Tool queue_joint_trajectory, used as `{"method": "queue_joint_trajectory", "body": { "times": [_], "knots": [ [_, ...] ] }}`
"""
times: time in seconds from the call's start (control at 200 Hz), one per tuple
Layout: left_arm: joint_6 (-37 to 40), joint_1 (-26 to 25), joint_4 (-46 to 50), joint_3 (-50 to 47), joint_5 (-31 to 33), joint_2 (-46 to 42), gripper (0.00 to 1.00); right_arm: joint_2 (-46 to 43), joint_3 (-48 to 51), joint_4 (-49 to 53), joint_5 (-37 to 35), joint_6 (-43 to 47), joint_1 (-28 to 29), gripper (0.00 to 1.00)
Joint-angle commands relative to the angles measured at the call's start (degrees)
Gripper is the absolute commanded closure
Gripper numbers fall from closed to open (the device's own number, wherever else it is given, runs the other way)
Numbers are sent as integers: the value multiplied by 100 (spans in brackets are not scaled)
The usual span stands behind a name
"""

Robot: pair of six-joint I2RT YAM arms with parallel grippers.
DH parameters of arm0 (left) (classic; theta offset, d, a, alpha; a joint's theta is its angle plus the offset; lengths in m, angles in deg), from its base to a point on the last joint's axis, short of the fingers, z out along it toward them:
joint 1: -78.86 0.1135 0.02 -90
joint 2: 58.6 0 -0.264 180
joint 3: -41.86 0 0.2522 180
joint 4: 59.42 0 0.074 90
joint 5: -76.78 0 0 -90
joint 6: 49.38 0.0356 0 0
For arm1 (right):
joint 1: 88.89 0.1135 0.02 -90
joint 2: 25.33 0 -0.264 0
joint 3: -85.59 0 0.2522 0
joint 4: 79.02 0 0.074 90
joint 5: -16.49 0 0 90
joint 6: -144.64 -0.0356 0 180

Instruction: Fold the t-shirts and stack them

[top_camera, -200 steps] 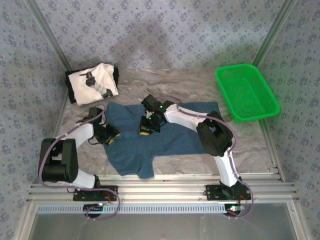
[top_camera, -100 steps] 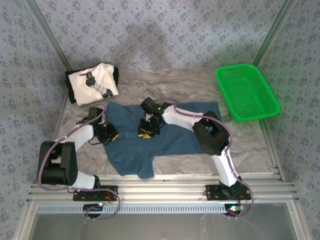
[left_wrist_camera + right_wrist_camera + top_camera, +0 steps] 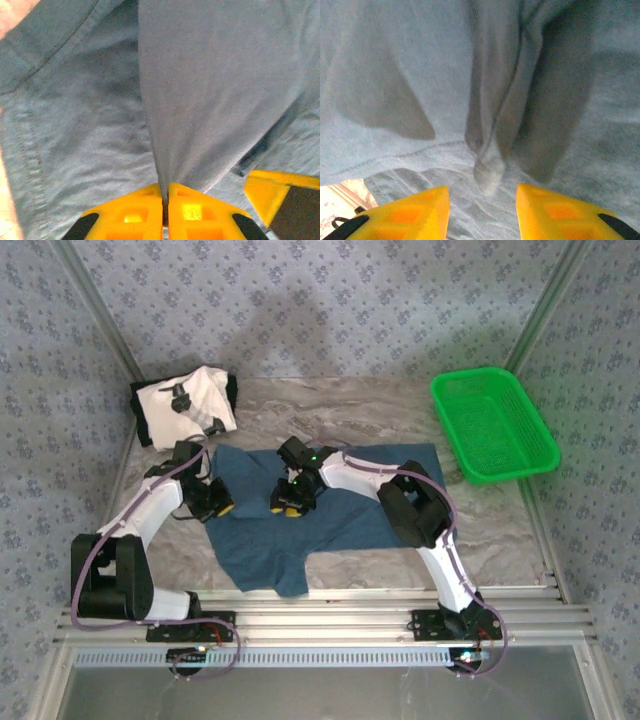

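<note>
We see the teal shirt spread over the middle of the marbled table, one sleeve trailing toward 6 o'clock near the front rail. The white shirt, folded with its dark print up, sits in the corner at 10 o'clock, near the teal shirt's far left corner. The green basket stands at 2 o'clock, close beside the teal shirt's far right corner. The left gripper sits at the teal shirt's 9 o'clock edge; from its wrist, the yellow fingers are clenched on a raised ridge of teal cloth. The right gripper hangs over the shirt's middle, its fingers released and apart, with a bunched fold just ahead of the gap. The right arm covers part of the shirt at 3 o'clock.
</note>
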Motion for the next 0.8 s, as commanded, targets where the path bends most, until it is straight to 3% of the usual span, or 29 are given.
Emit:
{"method": "queue_joint_trajectory", "body": {
  "times": [0.0, 0.085, 0.25, 0.345, 0.705, 0.739, 0.794],
  "knots": [
    [321, -17, 609, 153, 255, -19, 91, 206, -245, -6, -100, -48, 43, 59],
    [401, -17, 635, 181, 320, 83, 89, 248, -299, 0, -141, -57, 42, 64],
    [397, -16, 564, 290, 477, 431, 60, 241, -325, 75, -205, -36, 22, 89],
    [344, -11, 517, 363, 632, 492, 53, 99, -265, 198, -248, 42, 9, 95],
    [77, -53, -57, 547, 644, 1038, 49, -338, 471, 75, -302, -67, -53, 94],
    [57, -52, -93, 571, 669, 1119, 49, -336, 469, 130, -302, -35, -61, 90],
    [37, -52, -114, 607, 735, 1248, 49, -360, 507, 211, -278, 13, -62, 75]
  ]
}}
